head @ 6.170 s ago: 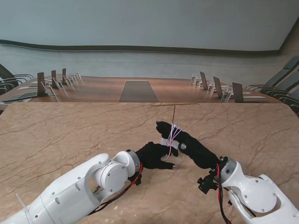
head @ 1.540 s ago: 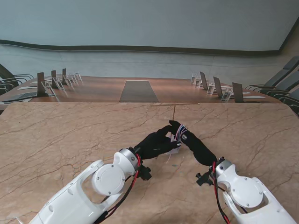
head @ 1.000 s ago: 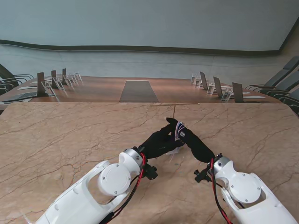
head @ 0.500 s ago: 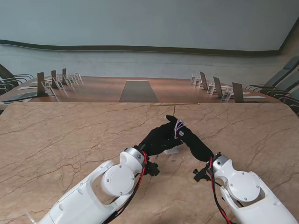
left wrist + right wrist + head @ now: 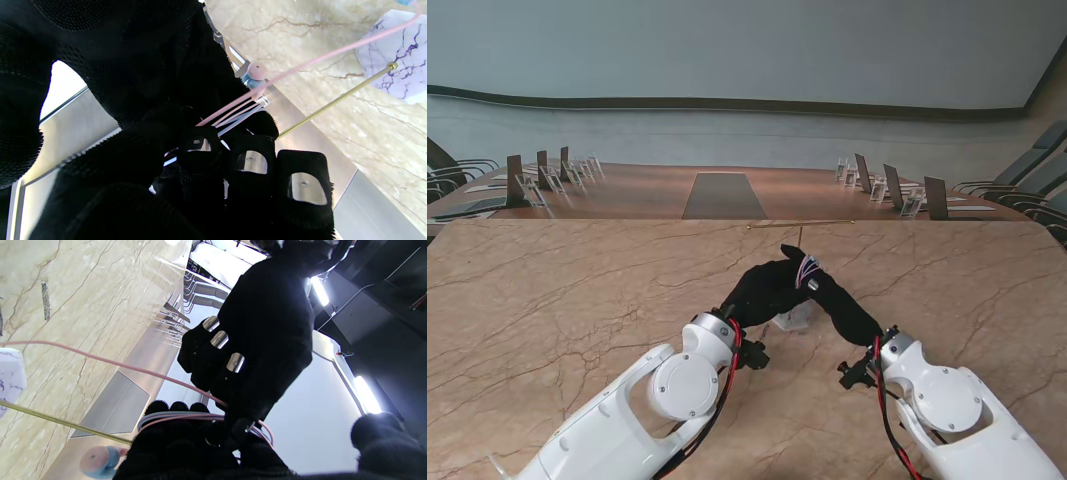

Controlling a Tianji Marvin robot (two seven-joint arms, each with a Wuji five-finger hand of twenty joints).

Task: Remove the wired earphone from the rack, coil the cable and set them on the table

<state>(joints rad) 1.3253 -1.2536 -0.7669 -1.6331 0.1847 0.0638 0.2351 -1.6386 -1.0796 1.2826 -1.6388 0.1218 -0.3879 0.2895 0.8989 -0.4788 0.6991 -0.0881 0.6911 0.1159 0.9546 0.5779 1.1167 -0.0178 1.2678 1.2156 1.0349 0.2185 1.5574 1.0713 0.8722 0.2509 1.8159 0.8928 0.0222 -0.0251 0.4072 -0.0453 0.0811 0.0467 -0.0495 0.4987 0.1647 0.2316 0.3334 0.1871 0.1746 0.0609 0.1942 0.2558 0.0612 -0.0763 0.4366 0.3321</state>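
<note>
nearest to me the two white forearms rise from the corners and meet over the middle of the marble surface (image 5: 567, 290), so that both gloved hands can work one thin cable between them. the right hand (image 5: 837, 300) serves as the spool: in the right wrist view several turns of the pink and white cable (image 5: 173, 416) lie across its fingers, which are curled enough to keep the turns from slipping off, so i judge it closed on the coil. the left hand (image 5: 767, 285) is pressed up against it, fingers bunched and pinching the strands where they cross, which the left wrist view shows as a fan of cable running into its fingertips (image 5: 196, 146); that grip looks meant to feed and tension the next turn. an earbud (image 5: 255, 75), pink and pale blue, hangs just beside those fingers, and one free pink length runs off past the rack base (image 5: 398, 50), a pale marbled block standing on the surface under the hands. farther from me the rack's thin brass rod (image 5: 800, 241) stands upright with its crossbar on top, and nothing hangs on it, so the earphone is off the rack and held above the surface. coiling seems well along, with the loose tail left to wind before the bundle is set down.
</note>
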